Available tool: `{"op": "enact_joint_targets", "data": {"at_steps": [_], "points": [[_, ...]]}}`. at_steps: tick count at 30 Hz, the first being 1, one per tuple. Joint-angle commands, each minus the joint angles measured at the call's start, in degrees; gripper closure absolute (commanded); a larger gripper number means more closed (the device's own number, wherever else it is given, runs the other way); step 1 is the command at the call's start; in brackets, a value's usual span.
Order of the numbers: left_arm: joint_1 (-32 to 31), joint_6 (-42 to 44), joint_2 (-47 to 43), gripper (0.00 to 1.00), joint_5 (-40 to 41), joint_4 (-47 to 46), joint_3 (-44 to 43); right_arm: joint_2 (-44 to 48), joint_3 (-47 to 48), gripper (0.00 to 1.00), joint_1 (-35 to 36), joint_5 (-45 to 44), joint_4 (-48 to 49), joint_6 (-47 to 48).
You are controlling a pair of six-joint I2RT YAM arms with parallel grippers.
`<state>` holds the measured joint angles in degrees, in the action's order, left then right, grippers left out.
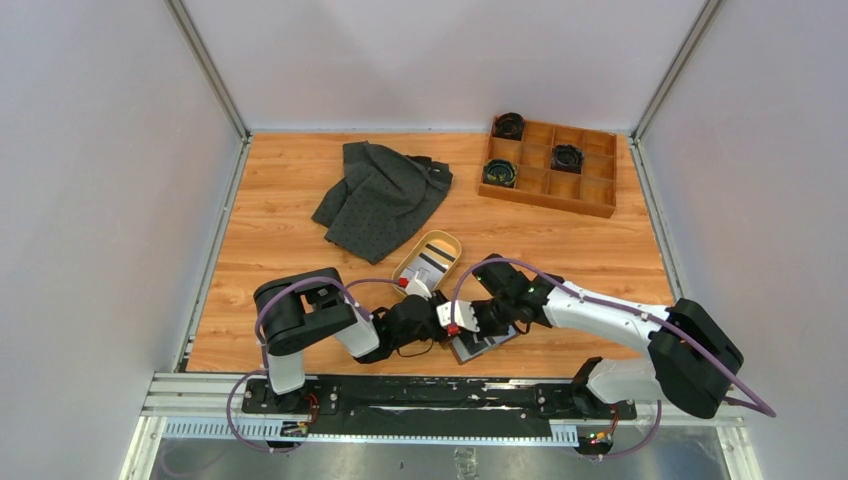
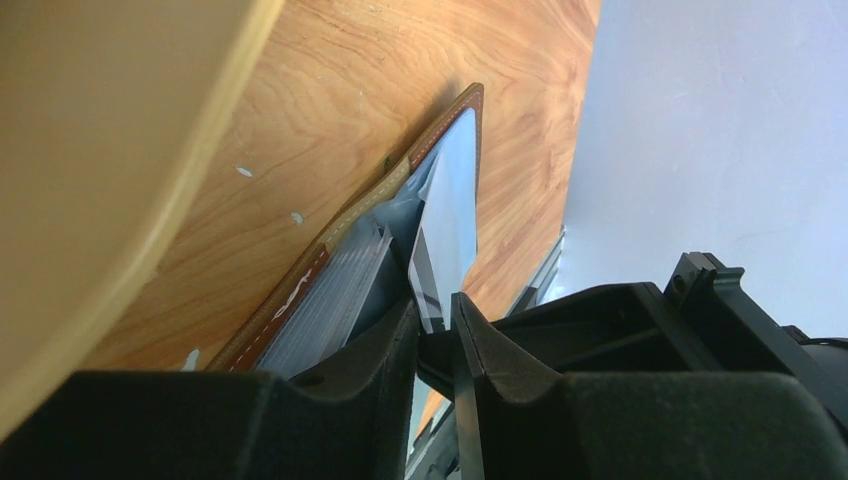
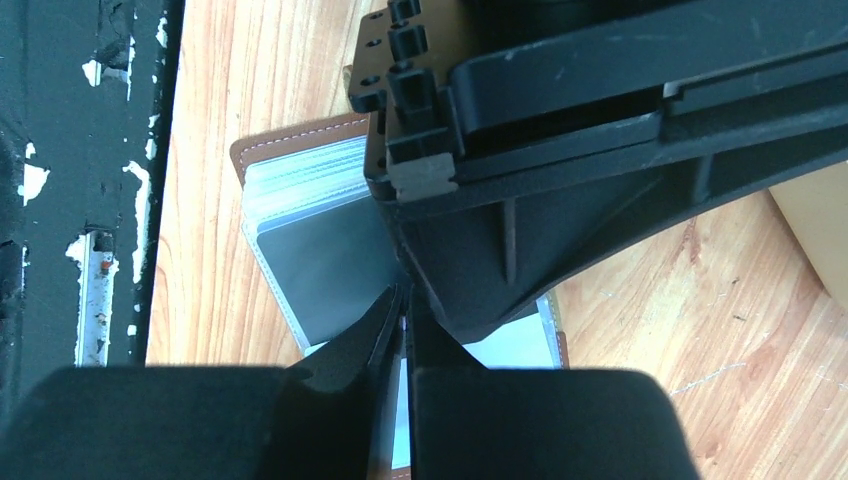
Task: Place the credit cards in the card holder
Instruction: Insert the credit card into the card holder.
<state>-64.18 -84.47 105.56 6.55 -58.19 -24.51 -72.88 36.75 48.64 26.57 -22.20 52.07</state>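
Note:
The brown card holder (image 1: 478, 347) lies open near the table's front edge, with clear sleeves inside. Both grippers meet right over it. My left gripper (image 1: 440, 317) is part open at the holder's sleeves (image 2: 325, 300). My right gripper (image 1: 468, 320) is shut on a thin clear sleeve of the card holder (image 3: 290, 175). A grey card (image 3: 330, 255) sits in one sleeve. Striped cards (image 1: 432, 260) lie in the oval tan tray.
The oval tan tray (image 1: 452, 240) lies just behind the grippers and fills the left of the left wrist view (image 2: 100, 150). A dark cloth (image 1: 385, 195) lies at the back. A wooden compartment box (image 1: 548, 183) stands at the back right. The black front rail (image 3: 90, 150) is close.

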Motion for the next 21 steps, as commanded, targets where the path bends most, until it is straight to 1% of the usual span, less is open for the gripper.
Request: {"op": "enact_joint_targets", "data": {"at_steps": [1,6,21], "points": [[0.5,2.2,1.7,0.73,-0.4,7.6,2.5,-0.8,0.2,0.93,-0.2,-3.2,-1.5,-1.4],[0.7,2.4,1.1,0.71,-0.1,7.7,3.0,-0.9,0.4,0.93,-1.1,-3.7,-1.4,-2.1],[0.9,3.6,-0.8,0.7,0.4,7.7,3.5,-1.7,1.2,0.93,-5.0,-6.4,-1.8,-4.0]]}}
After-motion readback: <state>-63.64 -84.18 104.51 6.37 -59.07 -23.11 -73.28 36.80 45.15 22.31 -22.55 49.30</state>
